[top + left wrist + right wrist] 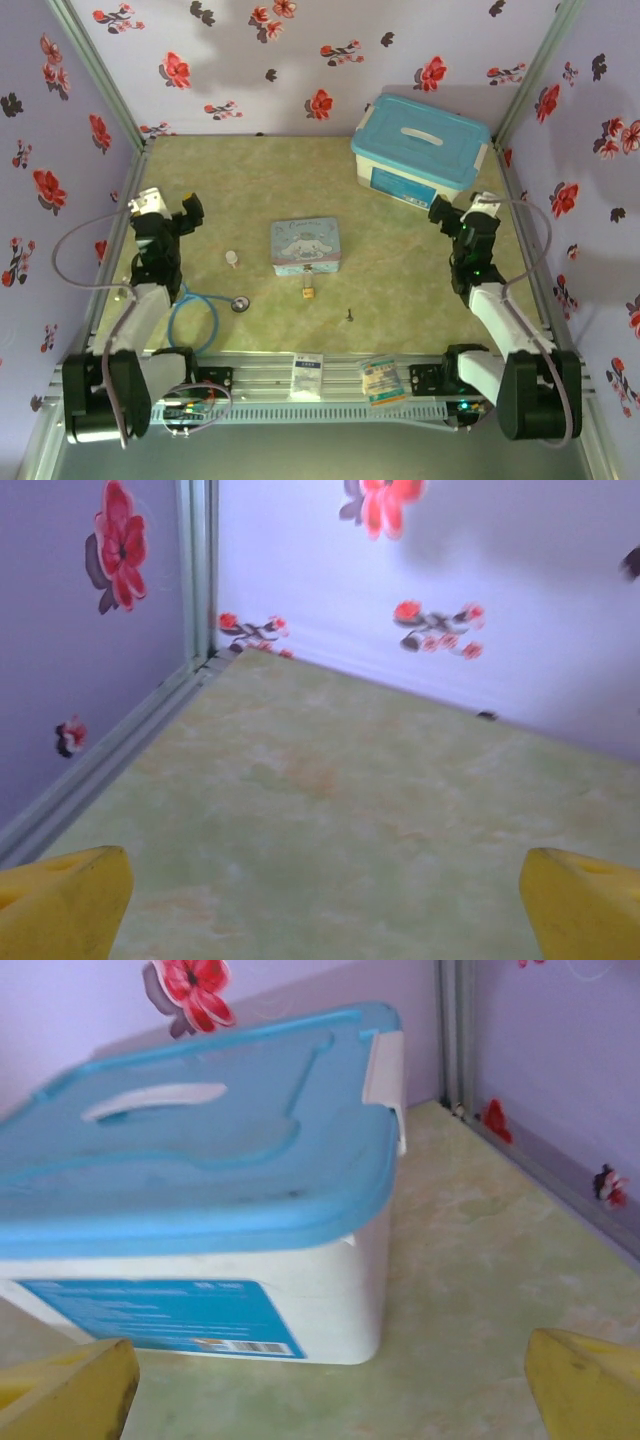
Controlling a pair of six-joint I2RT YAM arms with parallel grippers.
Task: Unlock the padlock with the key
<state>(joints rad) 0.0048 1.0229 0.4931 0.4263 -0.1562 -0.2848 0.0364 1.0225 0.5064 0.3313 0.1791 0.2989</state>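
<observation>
The tiny brass padlock [310,291] lies on the green table just in front of the cartoon-printed tin [305,245]. The small dark key [350,314] lies a little to its right and nearer the front edge. My left gripper [188,214] hangs at the left side, well apart from both, open with nothing between its yellow fingertips [65,900]. My right gripper [443,216] hangs at the right side, facing the blue-lidded box [200,1200], open and empty, its yellow fingertips [590,1380] wide apart.
A white storage box with a blue lid [420,150] stands at the back right. A small white knob-like piece [232,259] and a silvery disc [240,304] with a blue tube [195,325] lie left of the tin. Two packets [307,375] sit on the front rail.
</observation>
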